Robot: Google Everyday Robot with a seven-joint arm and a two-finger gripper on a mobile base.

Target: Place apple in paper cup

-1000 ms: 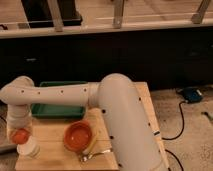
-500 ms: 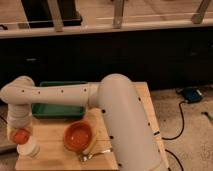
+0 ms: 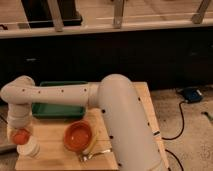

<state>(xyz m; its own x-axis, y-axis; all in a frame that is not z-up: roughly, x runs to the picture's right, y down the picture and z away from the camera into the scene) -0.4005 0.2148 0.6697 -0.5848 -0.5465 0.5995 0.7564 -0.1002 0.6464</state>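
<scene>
At the tabletop's (image 3: 55, 145) left end, as the camera sees it: the white arm (image 3: 60, 94) reaches across, bends down, and ends in the claw (image 3: 19, 131) just above the paper cup (image 3: 29, 149).

- Apple (image 3: 21, 136): small, orange-red, sitting at the claw's tip. It is directly over the cup's rim or touching it; which one cannot be told.
- Claw state: cannot tell. The wrist hides it, so it is unclear whether it grips the apple or has let go.
- Paper cup: upright, white, close to the tabletop's front-left corner.
- Orange bowl (image 3: 78, 136): near the cup to the right and apart from it. Not part of the job.
- Green tray (image 3: 52, 109): behind the bowl, partly under the arm.
- Utensil (image 3: 96, 153): pale, lying by the bowl's front right; type unclear.

Step in hand, by my reading: the final placement. The apple has been carried to the cup and is lined up over its mouth, so the task is nearly done but not confirmed.

Next move calls for:
- centring the apple on the rim, since fruit and mouth look close in width;
- a short, straight descent;
- a gentle release, then a vertical lift clear.

Risk: a light cup near the edge could tip or slide if nudged sideways.

Writing and brands: none readable on the cup, bowl, tray or arm. The blue box (image 3: 191, 95) on the floor also shows no legible marking.
</scene>
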